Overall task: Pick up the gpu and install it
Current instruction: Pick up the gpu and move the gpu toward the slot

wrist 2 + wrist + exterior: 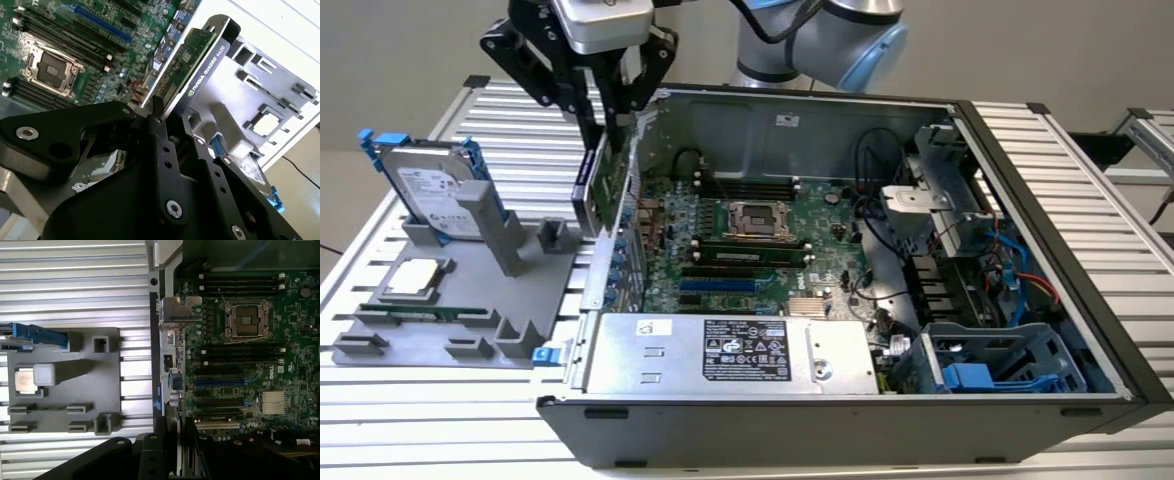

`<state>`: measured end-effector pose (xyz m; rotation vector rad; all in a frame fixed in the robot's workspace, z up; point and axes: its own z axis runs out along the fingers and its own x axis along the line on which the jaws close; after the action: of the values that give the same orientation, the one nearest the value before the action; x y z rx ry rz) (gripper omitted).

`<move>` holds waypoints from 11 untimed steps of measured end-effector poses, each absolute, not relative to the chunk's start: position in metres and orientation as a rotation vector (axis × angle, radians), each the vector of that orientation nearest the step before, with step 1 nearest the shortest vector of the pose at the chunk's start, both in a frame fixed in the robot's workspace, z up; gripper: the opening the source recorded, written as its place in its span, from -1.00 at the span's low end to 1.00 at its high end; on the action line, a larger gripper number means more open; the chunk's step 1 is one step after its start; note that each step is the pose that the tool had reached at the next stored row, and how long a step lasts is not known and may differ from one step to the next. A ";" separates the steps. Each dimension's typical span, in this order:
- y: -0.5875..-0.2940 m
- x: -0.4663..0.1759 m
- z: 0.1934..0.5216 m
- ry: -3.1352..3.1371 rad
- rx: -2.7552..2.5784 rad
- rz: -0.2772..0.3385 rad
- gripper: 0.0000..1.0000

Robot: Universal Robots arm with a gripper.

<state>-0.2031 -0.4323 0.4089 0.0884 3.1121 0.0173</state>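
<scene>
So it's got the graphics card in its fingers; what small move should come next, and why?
Probably a shift toward the exterior view's right. The fingers hold the gpu upright at the computer case's side wall, short of the motherboard's blue slot, so I'd guess it must hang above a slot before going down.

I can make out white lettering along the black edge of the gpu (192,62) in the second wrist view, but I won't spell it out. In the exterior view, a black-and-white label (747,350) of dense print lies on the power supply (834,360), too fine for me to read. The hard drive (434,190) carries a printed label on its face, equally unreadable. A small sticker (786,120) sits on the case (720,130) wall. In the first wrist view, white markings stand on the motherboard (270,371).
</scene>
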 end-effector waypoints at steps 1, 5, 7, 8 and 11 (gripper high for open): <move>-0.432 -0.202 0.409 3.112 0.088 0.017 -1.00; -0.432 -0.196 0.409 3.112 0.088 0.017 -1.00; -0.432 -0.194 0.409 3.112 0.088 0.017 -1.00; -0.432 -0.193 0.409 3.112 0.088 0.017 -1.00; -0.432 -0.189 0.409 3.112 0.088 0.017 -1.00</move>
<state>-0.1888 -0.4323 0.4088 0.0885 3.1121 0.0173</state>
